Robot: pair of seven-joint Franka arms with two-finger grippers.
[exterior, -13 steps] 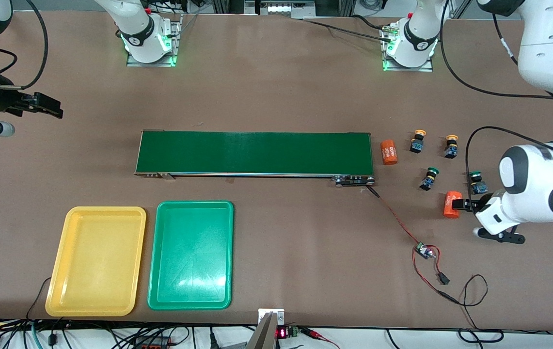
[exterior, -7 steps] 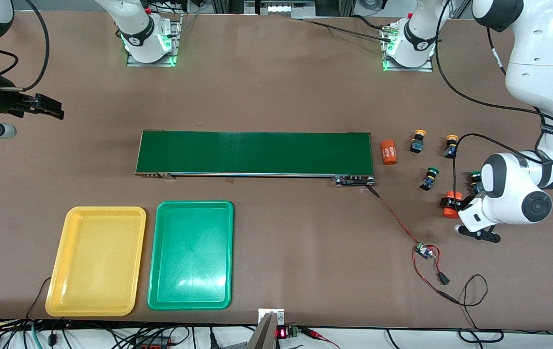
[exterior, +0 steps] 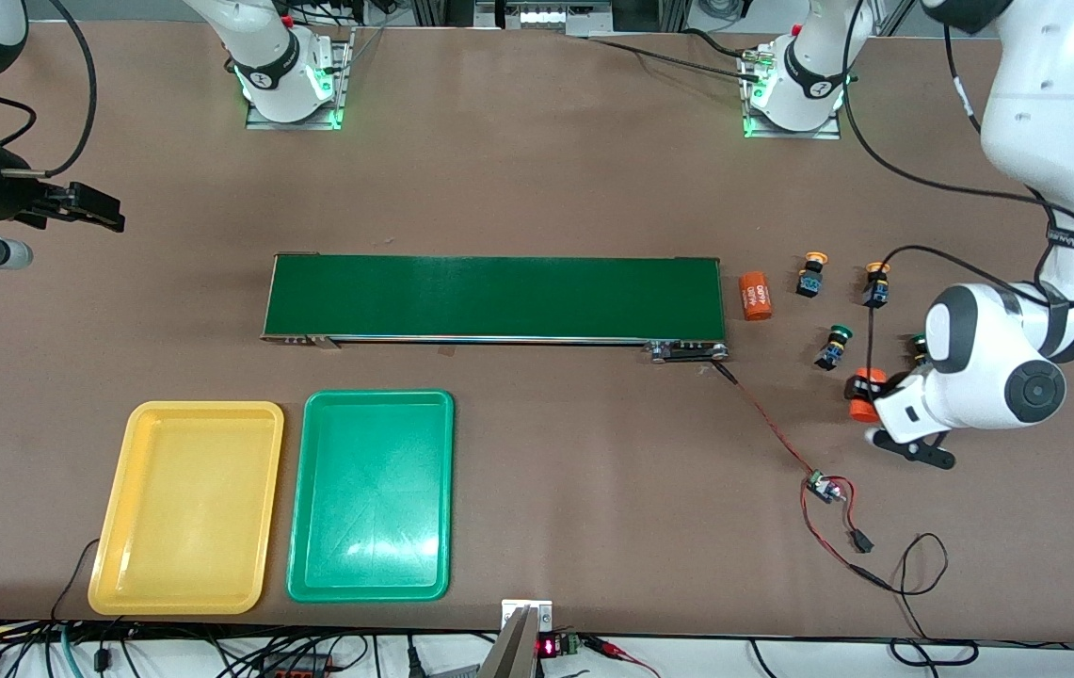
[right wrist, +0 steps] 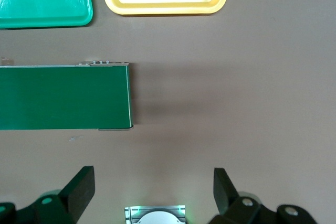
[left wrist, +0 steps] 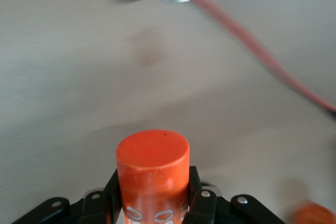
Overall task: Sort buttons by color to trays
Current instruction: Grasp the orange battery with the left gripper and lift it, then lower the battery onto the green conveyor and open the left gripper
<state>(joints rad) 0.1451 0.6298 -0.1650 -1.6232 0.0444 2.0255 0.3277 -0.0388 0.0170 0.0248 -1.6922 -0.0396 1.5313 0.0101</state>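
Gripping an orange cylinder (left wrist: 152,174) in my left pincer (left wrist: 152,205), right pincer (right wrist: 152,192) apart and waiting; buttons (exterior: 833,346) unsorted nearby, trays (exterior: 202,414) empty.

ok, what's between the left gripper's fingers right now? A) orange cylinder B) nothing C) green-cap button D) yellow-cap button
A: the left wrist view shows the left gripper with its fingers against both sides of the orange cylinder, and the front view shows that cylinder at the gripper.

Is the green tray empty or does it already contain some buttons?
Empty: the green tray shows only bare plastic inside.
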